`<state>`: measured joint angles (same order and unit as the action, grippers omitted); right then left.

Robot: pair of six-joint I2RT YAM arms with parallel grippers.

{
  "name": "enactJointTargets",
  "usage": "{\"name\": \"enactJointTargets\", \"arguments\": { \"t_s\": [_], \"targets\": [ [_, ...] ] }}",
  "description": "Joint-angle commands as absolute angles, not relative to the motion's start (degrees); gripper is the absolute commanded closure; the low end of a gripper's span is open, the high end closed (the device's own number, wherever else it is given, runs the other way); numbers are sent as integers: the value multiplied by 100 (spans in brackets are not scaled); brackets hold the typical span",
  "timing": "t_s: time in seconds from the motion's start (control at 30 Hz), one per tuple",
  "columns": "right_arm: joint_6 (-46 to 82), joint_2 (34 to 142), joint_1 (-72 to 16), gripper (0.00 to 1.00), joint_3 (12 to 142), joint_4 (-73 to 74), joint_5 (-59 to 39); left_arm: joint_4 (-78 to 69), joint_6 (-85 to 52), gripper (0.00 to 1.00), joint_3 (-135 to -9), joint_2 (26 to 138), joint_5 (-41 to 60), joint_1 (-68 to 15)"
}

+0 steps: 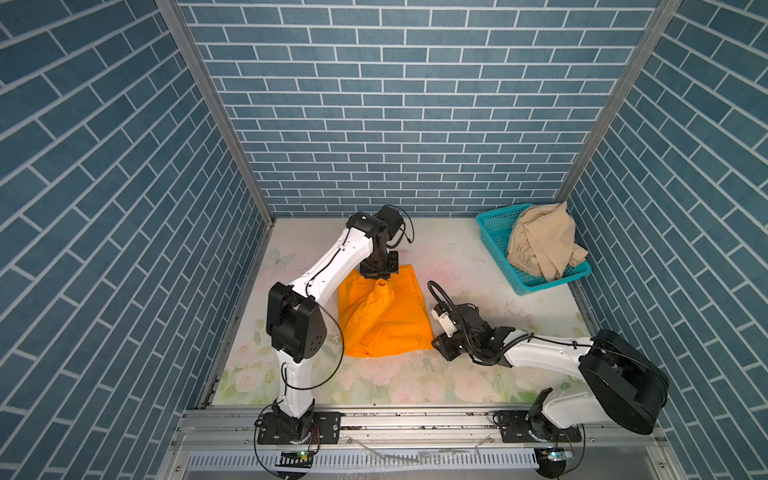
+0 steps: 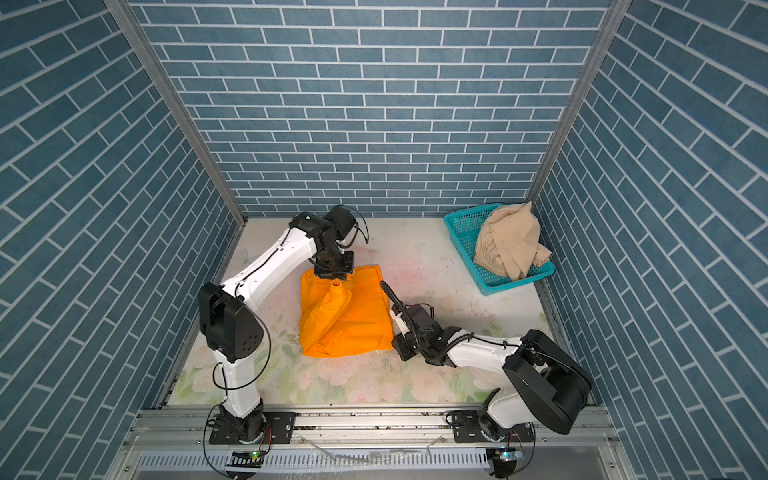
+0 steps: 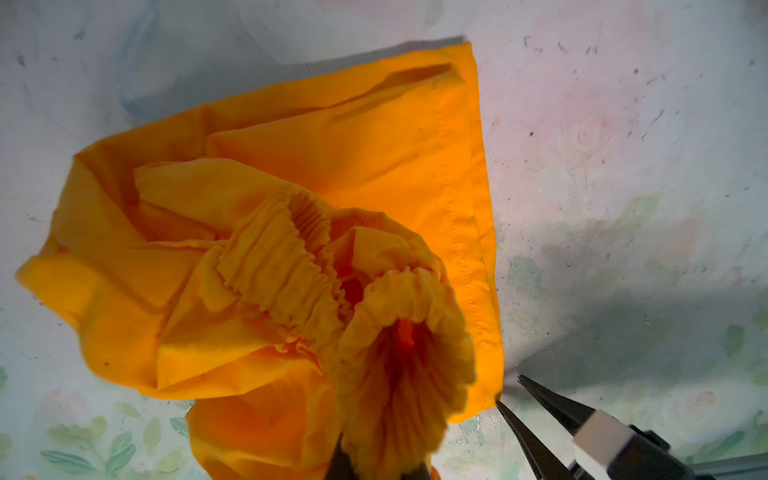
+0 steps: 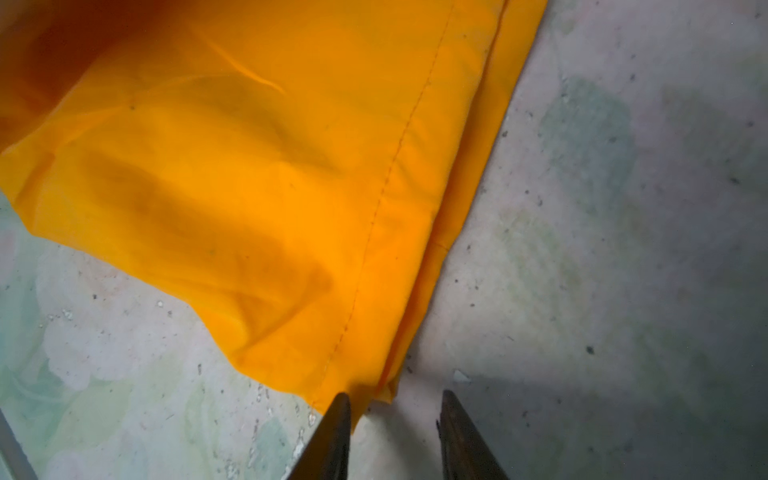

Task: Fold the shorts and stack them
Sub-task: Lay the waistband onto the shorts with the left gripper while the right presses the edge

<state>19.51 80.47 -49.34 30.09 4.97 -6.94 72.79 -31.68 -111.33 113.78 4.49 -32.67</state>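
Note:
The orange shorts [image 1: 390,324] [image 2: 353,324] lie mid-table, partly folded. My left gripper [image 1: 380,280] [image 2: 336,282] is shut on their gathered waistband [image 3: 399,365], which it holds pulled up into a peak over the flat cloth. The right gripper [image 1: 434,343] [image 2: 394,343] sits low at the shorts' near right corner [image 4: 374,374]. It is open, with one fingertip [image 4: 341,405] over the hem's corner and mostly bare table between the fingers. The left wrist view also shows the right gripper's fingers [image 3: 540,411] beside the hem. The beige shorts [image 1: 544,245] [image 2: 511,245] lie crumpled in the basket.
A teal perforated basket [image 1: 494,232] [image 2: 461,228] stands at the back right corner against the brick wall. The flowered table [image 1: 457,257] is walled on three sides. A metal rail [image 1: 415,419] with both arm bases runs along the front edge.

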Motion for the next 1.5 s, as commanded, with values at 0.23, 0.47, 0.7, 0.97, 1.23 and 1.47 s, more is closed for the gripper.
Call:
{"name": "enactJointTargets", "arguments": {
  "t_s": [0.23, 0.47, 0.7, 0.97, 1.23, 1.47],
  "targets": [
    [2190, 7471, -4944, 49, 2772, 794, -892, 7042, -3456, 93, -11249, 12259, 361, -3991],
    [2545, 5871, -4848, 39, 2488, 36, -771, 6633, -3314, 1, -11247, 12329, 650, -4298],
    [2614, 5358, -4521, 33, 2853, -497, -826, 7124, -3203, 0, -11848, 11906, 85, -4194],
    [2308, 7075, -4483, 38, 4071, -215, -1245, 6079, -3331, 0, -9608, 10036, -434, -3276],
    [1979, 8658, -4487, 49, 4351, -206, -1564, 3116, -3170, 1, -6932, 9288, 472, -2971],
    [1899, 9088, -4509, 54, 4166, -801, -1505, 2993, -2887, 0, -6940, 9960, 31, -2924]
  ]
}}
